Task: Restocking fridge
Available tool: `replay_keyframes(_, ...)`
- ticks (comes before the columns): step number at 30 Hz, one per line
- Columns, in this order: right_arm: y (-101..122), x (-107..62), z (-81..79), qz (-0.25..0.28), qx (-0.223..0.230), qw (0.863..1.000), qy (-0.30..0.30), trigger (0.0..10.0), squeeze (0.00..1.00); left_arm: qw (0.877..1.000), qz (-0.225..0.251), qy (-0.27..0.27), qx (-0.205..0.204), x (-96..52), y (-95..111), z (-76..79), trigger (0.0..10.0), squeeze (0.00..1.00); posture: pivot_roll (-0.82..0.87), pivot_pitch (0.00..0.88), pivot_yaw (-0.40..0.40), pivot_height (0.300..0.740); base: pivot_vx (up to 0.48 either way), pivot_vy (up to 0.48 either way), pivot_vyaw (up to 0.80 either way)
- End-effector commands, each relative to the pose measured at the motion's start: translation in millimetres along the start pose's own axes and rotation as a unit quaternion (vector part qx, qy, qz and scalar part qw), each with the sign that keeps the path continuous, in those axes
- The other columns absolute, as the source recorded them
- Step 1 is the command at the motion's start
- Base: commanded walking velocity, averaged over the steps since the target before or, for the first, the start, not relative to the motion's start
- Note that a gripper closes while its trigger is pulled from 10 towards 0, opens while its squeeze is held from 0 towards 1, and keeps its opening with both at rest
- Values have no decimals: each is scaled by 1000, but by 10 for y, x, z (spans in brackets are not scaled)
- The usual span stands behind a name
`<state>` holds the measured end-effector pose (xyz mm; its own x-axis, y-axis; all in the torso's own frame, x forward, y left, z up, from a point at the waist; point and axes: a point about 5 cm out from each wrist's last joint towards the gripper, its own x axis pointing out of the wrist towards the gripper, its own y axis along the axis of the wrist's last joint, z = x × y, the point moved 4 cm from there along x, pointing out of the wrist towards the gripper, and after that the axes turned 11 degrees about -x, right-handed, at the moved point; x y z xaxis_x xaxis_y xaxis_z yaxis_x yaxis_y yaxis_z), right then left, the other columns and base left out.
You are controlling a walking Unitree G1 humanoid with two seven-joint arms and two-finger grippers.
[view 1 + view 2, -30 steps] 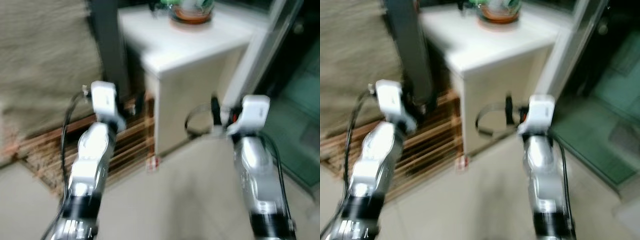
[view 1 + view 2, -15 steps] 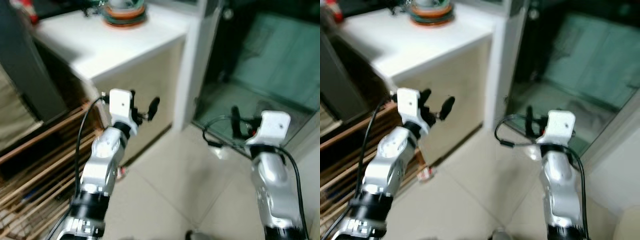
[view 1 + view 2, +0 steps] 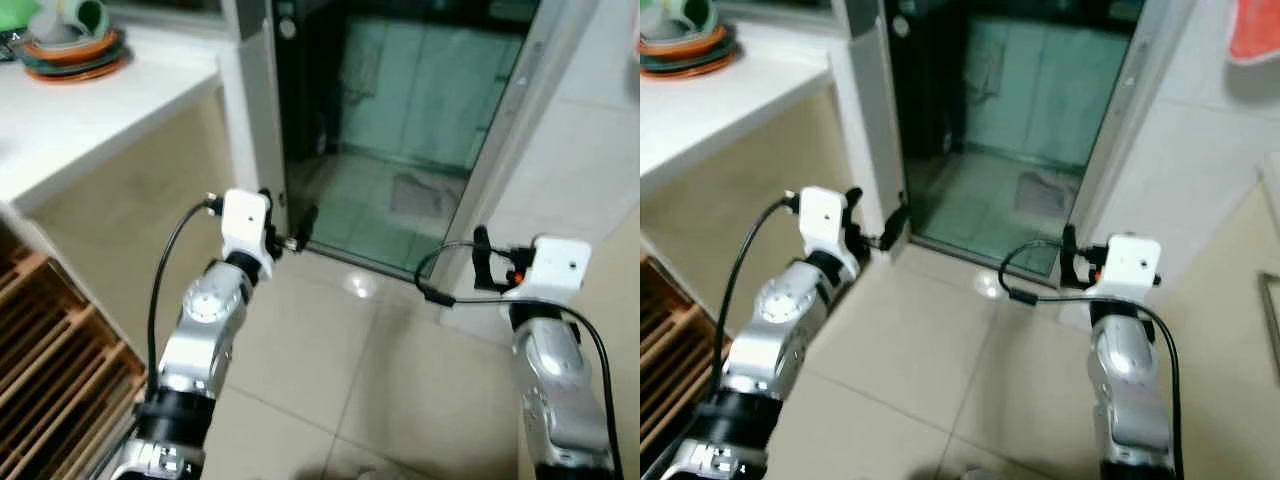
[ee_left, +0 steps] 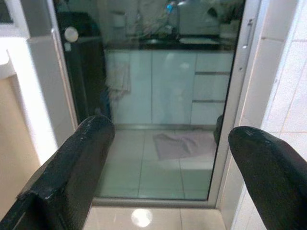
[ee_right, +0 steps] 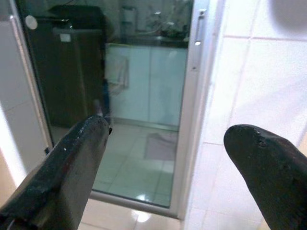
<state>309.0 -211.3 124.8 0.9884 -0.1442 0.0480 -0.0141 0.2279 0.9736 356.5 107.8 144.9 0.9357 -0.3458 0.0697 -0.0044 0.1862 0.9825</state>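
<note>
You are facing a glass door (image 3: 400, 130) in a pale metal frame (image 3: 500, 150); through it a dim kitchen with pale cabinets (image 4: 163, 86) and a cloth (image 4: 180, 143) on its floor is showing. No fridge can be made out for certain. Beige floor tiles (image 3: 380, 380) are lying before you. On your left a white desk (image 3: 90, 120) is carrying stacked bowls (image 3: 70, 45), with a wooden slatted rack (image 3: 50, 350) below it. Your left gripper (image 3: 290, 225) is hovering near the door's lower left corner, jaws standing apart and empty. Your right gripper (image 5: 168, 158) is pointing at the frame's right post, jaws likewise spread, holding nothing.
</note>
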Motion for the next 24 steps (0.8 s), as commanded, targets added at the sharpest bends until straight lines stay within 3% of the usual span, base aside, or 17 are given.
replay_keyframes(1, 27, 0, -9, 4, -7, 1000, -4, 10000, 0, 1000, 10, 10, 5, -5, 58, -56, 10000, 0, -158, 0, 19, 740, 465, 0, -800)
replay_keyframes(10, -2, 3, -18, -6, -13, 1000, 4, 10000, 0, 999, -30, 4, 11, 9, -83, 12, 10000, 0, -163, 0, 24, 740, 465, 0, -89)
replay_keyframes(15, -146, -163, 11, -33, -13, 999, 12, 10000, 0, 997, -76, 15, -8, -111, -254, -33, 10000, 0, -163, 0, 26, 740, 463, 0, 0)
replay_keyframes(20, -244, -288, 7, -49, -13, 999, 19, 10000, 0, 997, -75, 28, -8, -100, -263, -79, 10000, 0, -163, 0, 27, 740, 452, 0, 0)
replay_keyframes(24, -302, -457, 48, -66, -17, 997, 25, 10000, 0, 997, -72, 36, -10, -197, -219, -139, 10000, 0, -166, 0, 30, 740, 354, 0, 0)
